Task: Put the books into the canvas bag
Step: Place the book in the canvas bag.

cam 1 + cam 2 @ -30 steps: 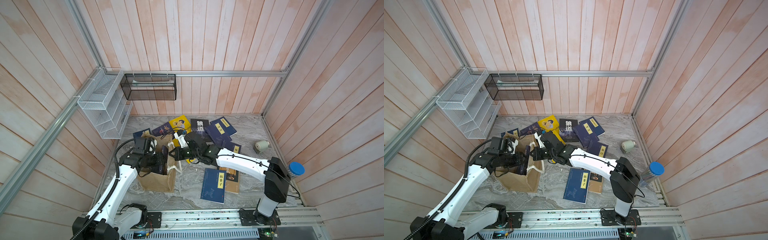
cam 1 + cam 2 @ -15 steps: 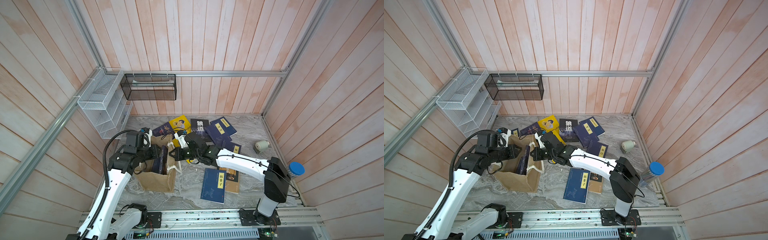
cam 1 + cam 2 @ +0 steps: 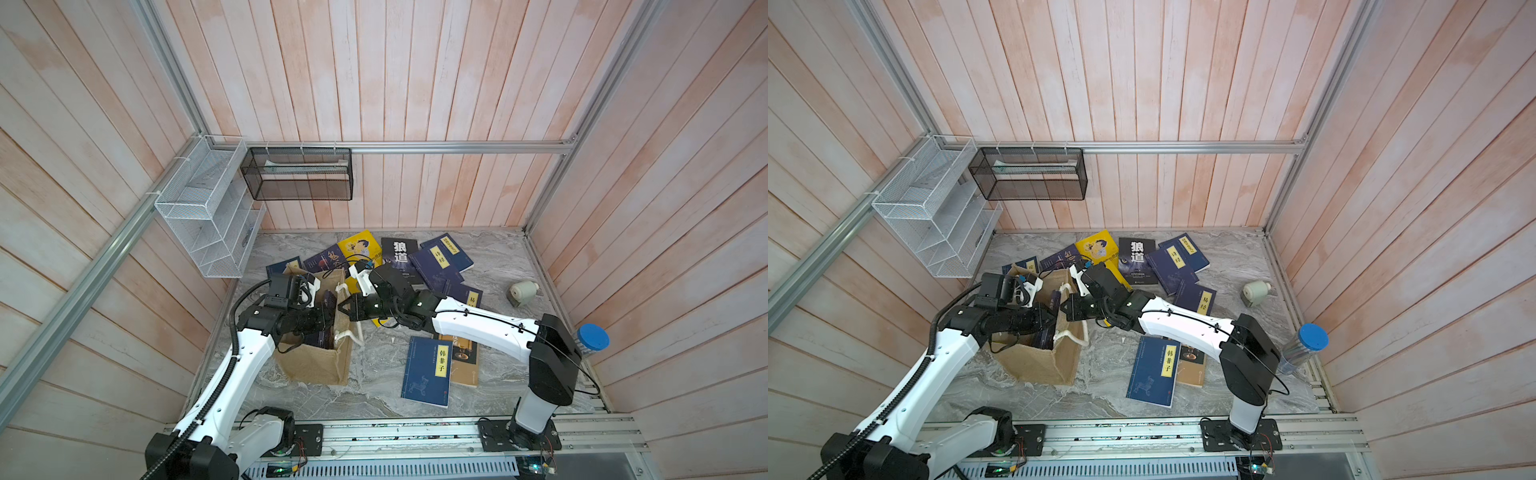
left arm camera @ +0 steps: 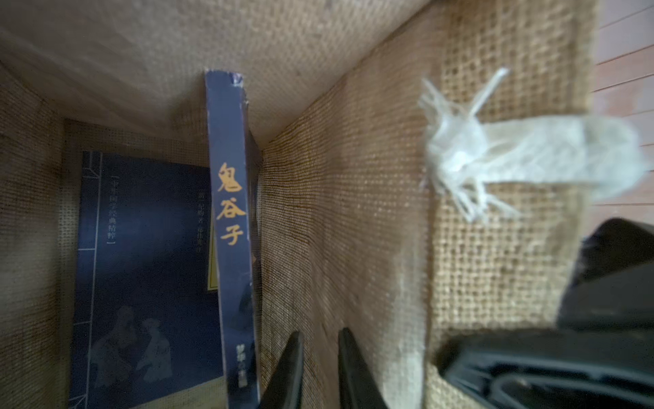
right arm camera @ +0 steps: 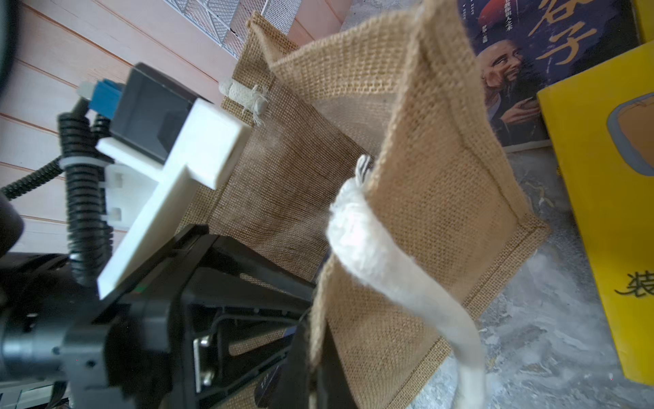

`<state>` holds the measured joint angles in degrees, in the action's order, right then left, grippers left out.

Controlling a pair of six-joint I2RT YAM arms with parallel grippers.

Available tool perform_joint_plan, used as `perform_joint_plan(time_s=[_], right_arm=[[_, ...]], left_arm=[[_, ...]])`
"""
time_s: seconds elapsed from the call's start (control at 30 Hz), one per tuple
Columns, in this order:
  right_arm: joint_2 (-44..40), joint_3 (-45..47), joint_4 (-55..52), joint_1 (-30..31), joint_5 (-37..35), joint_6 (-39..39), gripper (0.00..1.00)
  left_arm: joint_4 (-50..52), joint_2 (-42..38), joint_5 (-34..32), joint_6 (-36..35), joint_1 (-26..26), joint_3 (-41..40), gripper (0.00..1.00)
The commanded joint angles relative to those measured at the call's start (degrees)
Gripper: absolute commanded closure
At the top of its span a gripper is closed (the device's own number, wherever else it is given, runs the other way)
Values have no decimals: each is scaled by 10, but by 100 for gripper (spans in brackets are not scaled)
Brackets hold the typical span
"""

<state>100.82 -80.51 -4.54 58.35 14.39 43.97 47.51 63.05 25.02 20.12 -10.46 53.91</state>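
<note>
The right claw (image 5: 313, 357) is clamped on the canvas bag (image 3: 316, 365); the left claw (image 4: 320, 357), inside beside navy books (image 4: 141, 265), looks narrowly apart.

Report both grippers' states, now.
Left gripper: inside the canvas bag, jaws slightly apart, holding nothing.
Right gripper: shut on the canvas bag's rim.

White left arm (image 3: 232, 386) and right arm (image 3: 482, 328), black joints, ribbed black cable (image 5: 83, 212).

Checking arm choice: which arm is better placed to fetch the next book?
Probably left: the left gripper is empty inside the bag, jaws slightly apart, while the right gripper is shut on the bag's wall, holding it open.
</note>
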Motion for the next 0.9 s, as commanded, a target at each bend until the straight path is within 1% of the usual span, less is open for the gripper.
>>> perform_joint_plan(time_s=[0.0, 0.17, 0.27, 0.37, 0.5, 0.63, 0.67, 0.73, 0.87], right_arm=[[-17, -11, -3, -3, -18, 4, 100], [-22, -12, -11, -3, -30, 6, 100], [-28, -9, -14, -4, -38, 6, 100], [-33, -4, -14, -3, -44, 8, 100], [-34, -1, -14, -3, -41, 11, 100], [-35, -1, -14, -3, -39, 13, 100], [-34, -2, -14, -2, -39, 14, 97], [-35, -6, -16, -3, -38, 13, 88], [-37, -21, -33, -3, -43, 12, 76]], left_arm=[[0, 26, -29, -12, 11, -6, 73], [11, 58, -66, -3, 32, 1, 62], [15, 65, -87, 2, 57, 5, 55], [20, 66, -96, 1, 77, 13, 52], [25, 53, -105, -11, 81, 26, 49], [34, 36, -103, -22, 83, 39, 50], [37, 32, -98, -25, 83, 43, 50], [44, 23, -81, -35, 84, 55, 50], [50, -1, -52, -46, 83, 81, 49]])
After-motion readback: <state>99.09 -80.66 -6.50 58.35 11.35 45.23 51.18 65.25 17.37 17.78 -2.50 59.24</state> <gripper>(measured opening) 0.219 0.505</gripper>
